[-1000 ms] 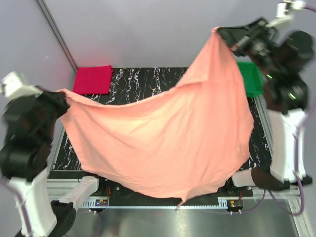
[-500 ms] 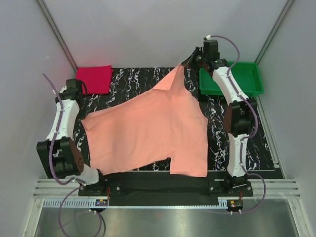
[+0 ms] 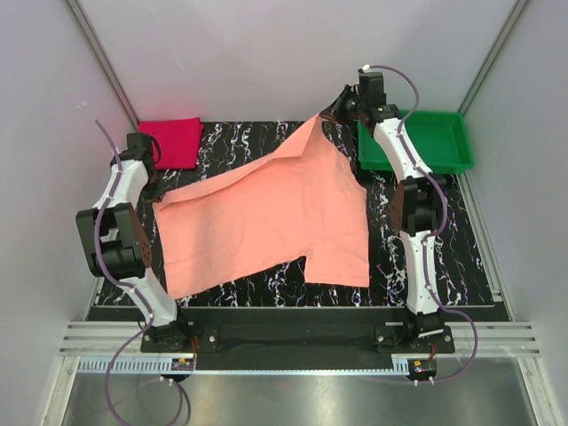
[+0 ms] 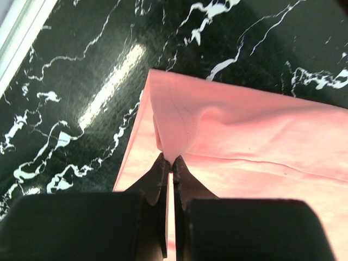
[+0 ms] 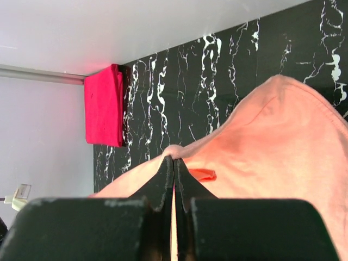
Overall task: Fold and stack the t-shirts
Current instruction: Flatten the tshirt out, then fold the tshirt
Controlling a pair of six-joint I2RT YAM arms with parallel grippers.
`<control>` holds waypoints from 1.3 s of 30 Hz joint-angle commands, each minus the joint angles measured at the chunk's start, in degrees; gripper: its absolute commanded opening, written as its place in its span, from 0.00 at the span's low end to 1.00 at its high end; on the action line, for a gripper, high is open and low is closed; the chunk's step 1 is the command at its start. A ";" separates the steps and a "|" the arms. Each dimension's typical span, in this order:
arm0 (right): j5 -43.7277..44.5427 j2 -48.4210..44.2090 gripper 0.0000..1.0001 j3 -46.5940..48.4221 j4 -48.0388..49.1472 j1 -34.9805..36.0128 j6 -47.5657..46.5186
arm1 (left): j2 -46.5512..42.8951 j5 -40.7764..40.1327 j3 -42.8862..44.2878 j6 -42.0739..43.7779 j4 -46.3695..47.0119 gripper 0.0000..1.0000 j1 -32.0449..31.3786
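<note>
The salmon-peach t-shirt (image 3: 275,217) lies mostly spread on the black marbled table (image 3: 240,146), its far right corner lifted. My left gripper (image 3: 158,197) is shut on its left edge low over the table; in the left wrist view the gripper (image 4: 173,161) pinches a fold of the pink t-shirt (image 4: 250,141). My right gripper (image 3: 327,115) is shut on the raised far corner; in the right wrist view the gripper (image 5: 174,160) clamps the pink t-shirt (image 5: 272,147). The magenta-red t-shirt (image 3: 169,140) lies folded at the far left corner, also showing as the red t-shirt (image 5: 103,106) in the right wrist view.
A green tray (image 3: 426,140) stands at the far right of the table, just behind my right arm. Grey walls close in the far side and both flanks. A metal rail (image 3: 293,342) runs along the near edge by the arm bases.
Both arms have swung the pink t-shirt down from hanging high in the air to lying spread on the table. Since half a second ago the left edge has been drawn a little farther back.
</note>
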 commanded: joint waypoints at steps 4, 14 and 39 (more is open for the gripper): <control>-0.67 -5.36 0.00 -2.25 -3.96 -1.26 -1.38 | -2.65 1.37 -0.19 2.28 0.44 0.00 0.38; 0.38 -15.56 0.00 -13.76 -10.56 -3.20 -5.07 | -5.29 -0.30 -4.77 4.48 -1.14 0.00 0.38; 1.53 -18.20 0.00 -26.25 -17.16 -3.46 -11.40 | -1.95 -0.03 -6.35 4.83 -2.55 0.00 0.38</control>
